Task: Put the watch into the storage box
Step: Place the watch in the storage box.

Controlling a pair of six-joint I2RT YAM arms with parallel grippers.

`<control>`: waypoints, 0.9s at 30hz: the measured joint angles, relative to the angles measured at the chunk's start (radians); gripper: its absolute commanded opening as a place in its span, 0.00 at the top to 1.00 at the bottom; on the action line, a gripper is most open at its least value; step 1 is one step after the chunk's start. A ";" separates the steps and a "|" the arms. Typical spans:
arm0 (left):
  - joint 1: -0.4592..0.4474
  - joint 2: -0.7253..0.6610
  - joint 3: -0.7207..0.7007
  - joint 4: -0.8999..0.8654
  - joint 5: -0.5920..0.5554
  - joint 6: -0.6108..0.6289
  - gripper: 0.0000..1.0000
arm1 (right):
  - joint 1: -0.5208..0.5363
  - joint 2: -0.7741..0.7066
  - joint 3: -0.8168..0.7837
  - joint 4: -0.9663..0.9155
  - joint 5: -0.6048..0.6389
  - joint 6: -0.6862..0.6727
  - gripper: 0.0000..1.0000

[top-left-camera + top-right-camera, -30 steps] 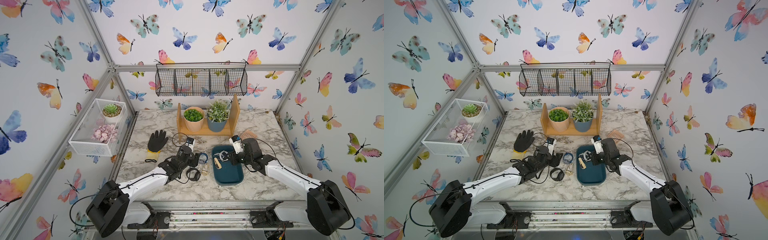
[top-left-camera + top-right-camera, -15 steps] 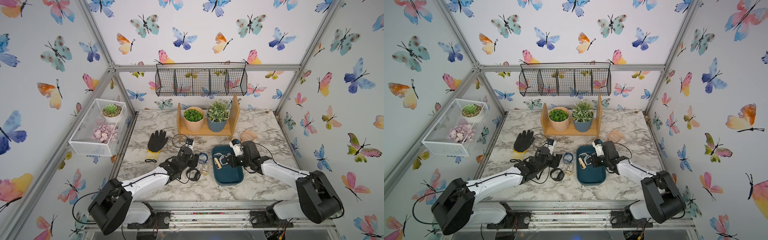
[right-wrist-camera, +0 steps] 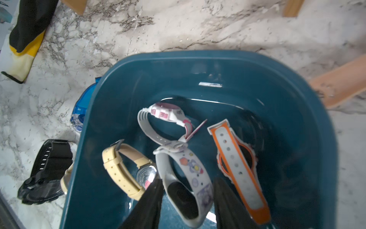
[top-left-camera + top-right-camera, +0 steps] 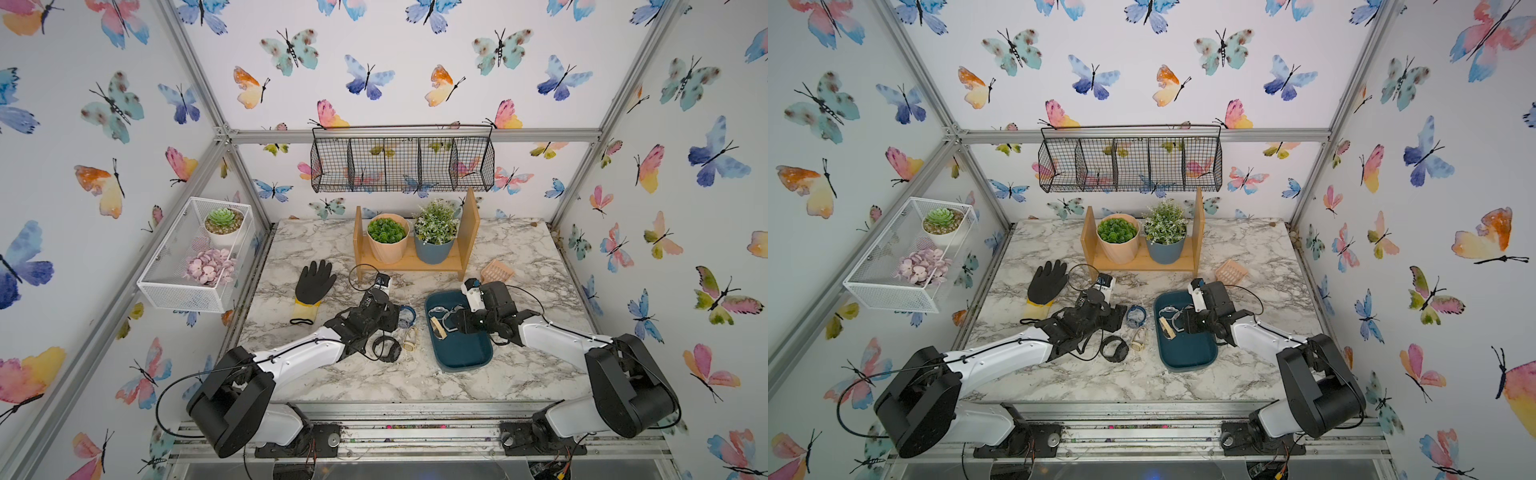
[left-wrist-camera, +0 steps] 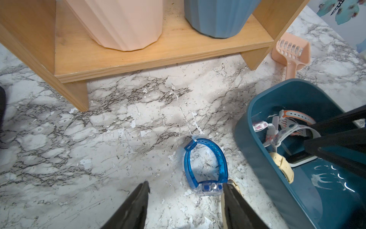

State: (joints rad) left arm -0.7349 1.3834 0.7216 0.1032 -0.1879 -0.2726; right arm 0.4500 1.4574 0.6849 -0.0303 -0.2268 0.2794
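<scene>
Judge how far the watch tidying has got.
Done: pink watch, cream watch and orange watch lie in the storage box. In hand: the right gripper, jaws parted, straddles the grey watch there; the open left gripper hovers at the blue watch. Left: that one, the black watch and beige watch, on the table.

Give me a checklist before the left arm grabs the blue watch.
1. Left pincer open: ok.
2. Blue watch between its fingers: ok, close against one.
3. Right pincer free of the grey watch: cannot tell.
4. Grey watch inside the box: ok.
5. Bare floor left in the box: ok.
6. Table cleared of watches: not ok, blue and black watch lie outside.
</scene>
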 measured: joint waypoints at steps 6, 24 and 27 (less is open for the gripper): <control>0.000 0.030 0.026 -0.006 0.000 0.001 0.36 | 0.000 -0.022 0.061 -0.022 0.027 -0.019 0.48; 0.002 0.232 0.152 -0.079 0.003 0.014 0.57 | 0.001 -0.109 0.097 0.016 0.004 -0.055 0.47; 0.006 0.280 0.188 -0.089 0.008 0.023 0.67 | 0.003 -0.109 0.097 0.018 -0.006 -0.055 0.47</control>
State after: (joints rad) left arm -0.7288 1.6634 0.9092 0.0143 -0.1799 -0.2501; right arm 0.4530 1.3483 0.7822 -0.0124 -0.2325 0.2245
